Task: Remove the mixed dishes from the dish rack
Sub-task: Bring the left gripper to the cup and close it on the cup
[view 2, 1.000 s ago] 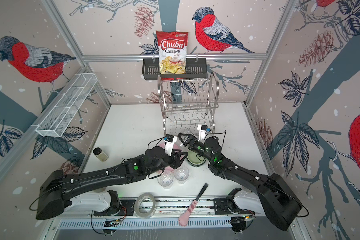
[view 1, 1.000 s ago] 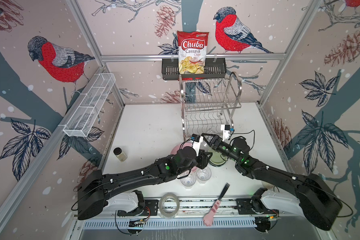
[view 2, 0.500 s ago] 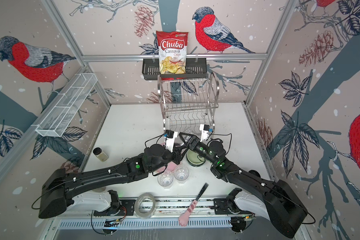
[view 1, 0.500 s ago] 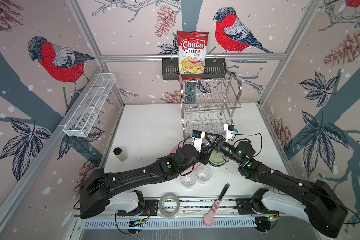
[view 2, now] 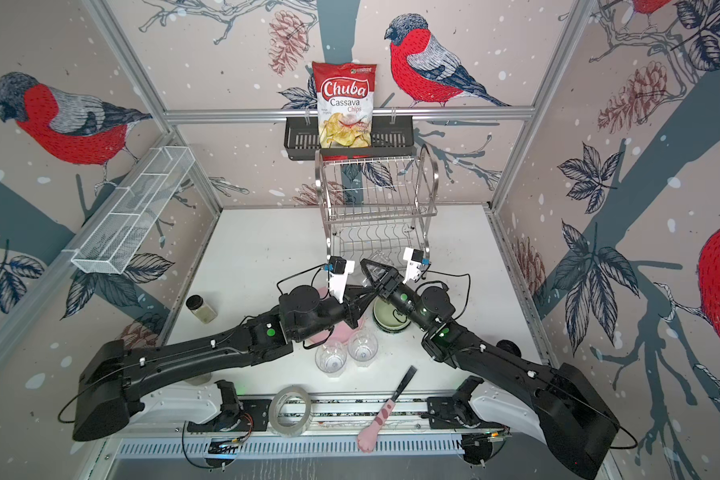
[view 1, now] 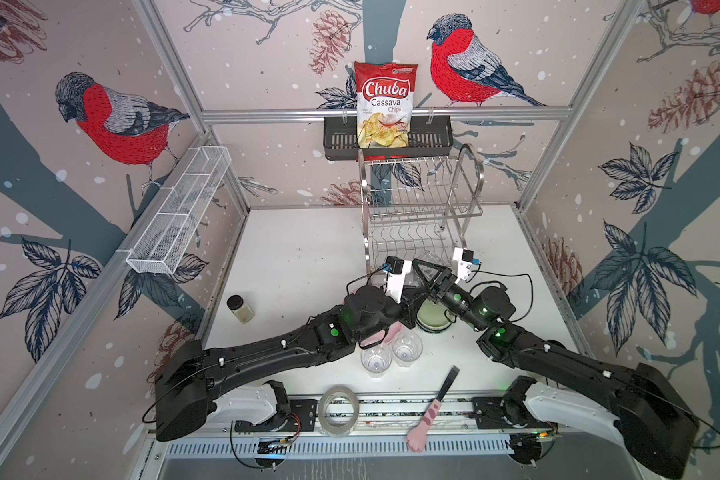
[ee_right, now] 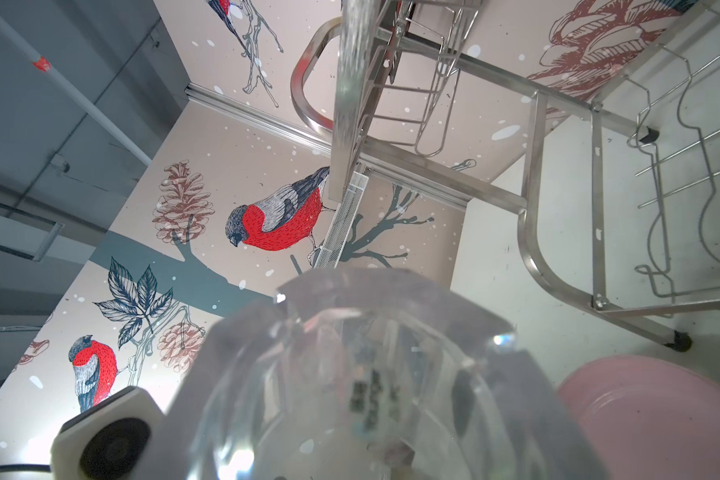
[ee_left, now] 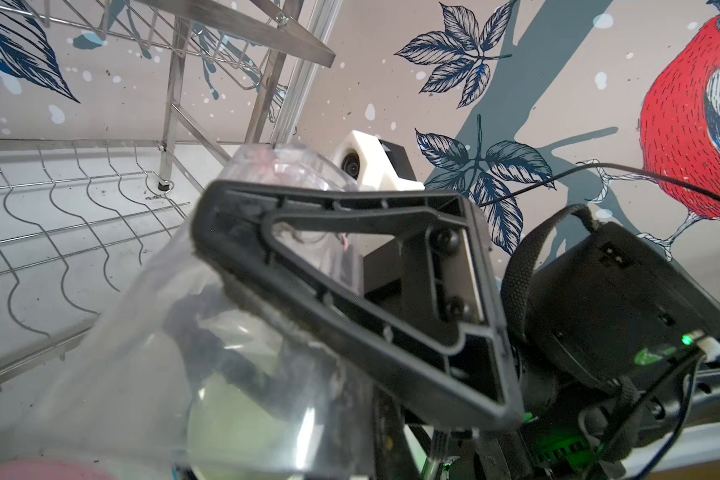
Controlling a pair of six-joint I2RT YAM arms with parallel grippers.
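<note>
The steel dish rack (view 1: 422,208) (view 2: 377,199) stands at the back with both tiers bare. Just in front of it my right gripper (view 1: 427,268) has its jaws wide around a clear glass (view 1: 429,259) (ee_right: 350,374), held off the table. My left gripper (view 1: 412,301) (view 2: 360,299) is shut at that glass's rim (ee_left: 150,332), pinching its wall. The right gripper's black finger (ee_left: 350,291) crosses the left wrist view. Two more clear glasses (view 1: 376,359) (view 1: 407,348), a pink plate (view 1: 391,334) (ee_right: 661,415) and a pale green bowl (view 1: 433,322) sit on the table under the arms.
A small lidded jar (view 1: 240,309) stands at the left. A tape roll (view 1: 341,410) and a pink-handled brush (view 1: 433,407) lie at the front edge. A black basket (view 1: 337,141) with a chips bag hangs behind the rack, and a white mesh tray (view 1: 179,216) hangs on the left wall.
My left gripper has moved up to the glass and gone from partly open to shut. My right gripper has kept its hold and shifted slightly toward the rack.
</note>
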